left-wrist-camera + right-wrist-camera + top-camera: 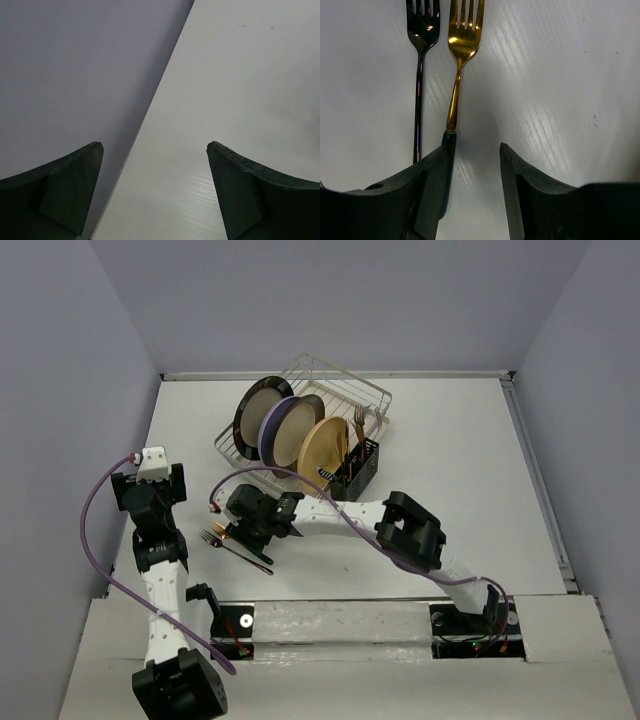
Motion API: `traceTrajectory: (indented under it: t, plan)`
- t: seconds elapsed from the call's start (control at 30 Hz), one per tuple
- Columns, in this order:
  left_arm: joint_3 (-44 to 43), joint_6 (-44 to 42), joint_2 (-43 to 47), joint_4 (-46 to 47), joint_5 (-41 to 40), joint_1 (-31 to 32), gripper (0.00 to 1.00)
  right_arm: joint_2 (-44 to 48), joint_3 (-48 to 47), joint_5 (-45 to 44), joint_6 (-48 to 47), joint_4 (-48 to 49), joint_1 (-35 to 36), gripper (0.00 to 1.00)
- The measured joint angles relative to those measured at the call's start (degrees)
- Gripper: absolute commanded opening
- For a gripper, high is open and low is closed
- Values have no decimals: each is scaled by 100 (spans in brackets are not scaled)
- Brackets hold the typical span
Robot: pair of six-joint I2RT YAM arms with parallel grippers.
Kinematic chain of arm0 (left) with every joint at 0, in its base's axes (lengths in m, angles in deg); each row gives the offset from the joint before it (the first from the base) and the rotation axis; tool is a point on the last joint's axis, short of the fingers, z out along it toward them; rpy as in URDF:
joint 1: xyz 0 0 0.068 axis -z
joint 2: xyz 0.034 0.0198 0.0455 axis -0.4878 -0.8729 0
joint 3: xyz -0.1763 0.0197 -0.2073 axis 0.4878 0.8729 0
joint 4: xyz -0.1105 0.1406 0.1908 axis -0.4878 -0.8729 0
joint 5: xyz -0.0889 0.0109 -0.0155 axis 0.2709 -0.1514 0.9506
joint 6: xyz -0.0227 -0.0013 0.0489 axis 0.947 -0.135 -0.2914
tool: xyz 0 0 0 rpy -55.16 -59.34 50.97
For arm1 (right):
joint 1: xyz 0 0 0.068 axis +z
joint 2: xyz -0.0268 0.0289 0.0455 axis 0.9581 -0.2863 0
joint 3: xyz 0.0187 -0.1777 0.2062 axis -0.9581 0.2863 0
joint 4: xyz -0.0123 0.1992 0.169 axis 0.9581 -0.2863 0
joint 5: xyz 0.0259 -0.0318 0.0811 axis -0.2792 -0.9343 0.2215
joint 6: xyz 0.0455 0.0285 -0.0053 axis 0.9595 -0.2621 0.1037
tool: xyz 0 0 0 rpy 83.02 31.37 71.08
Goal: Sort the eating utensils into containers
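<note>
My right end effector (475, 150) is down low over the white surface (560, 100), fingers apart with a clear gap between them, clamped on nothing. The dark green handle of the gold fork (456, 95) lies right along the inner face of one finger (427, 190), and the other finger stands off it across bare surface. The fork runs straight away from me, tines at the far end. Just beside it, parallel and not touching, lies the dark fork (418, 90), its handle passing under the outer side of that same finger. Over on the other side, my left end effector (155, 147) hangs by the wall edge of the surface, fingers wide apart and nothing between them. Further back, the black holder (357, 468) sits at the right corner of the wire rack (330, 380), a standing fork (358, 423) already in it, just beside the four plates (290, 430) set on edge.
</note>
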Motion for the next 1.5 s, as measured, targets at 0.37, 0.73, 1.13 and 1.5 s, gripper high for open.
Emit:
traceTrajectory:
  t: [0.37,0.73,1.13,1.5]
  plan:
    - [0,0,-7,9,87,0,99,98,2,42,83,-120,293,51]
    - [0,0,-4,9,122,0,99,50,0,-328,407,-133,348,40]
    - [0,2,-2,9,125,0,99,-238,-219,-638,577,-203,256,28]
    - [0,2,0,9,125,0,99,-153,-146,-656,761,-195,122,0]
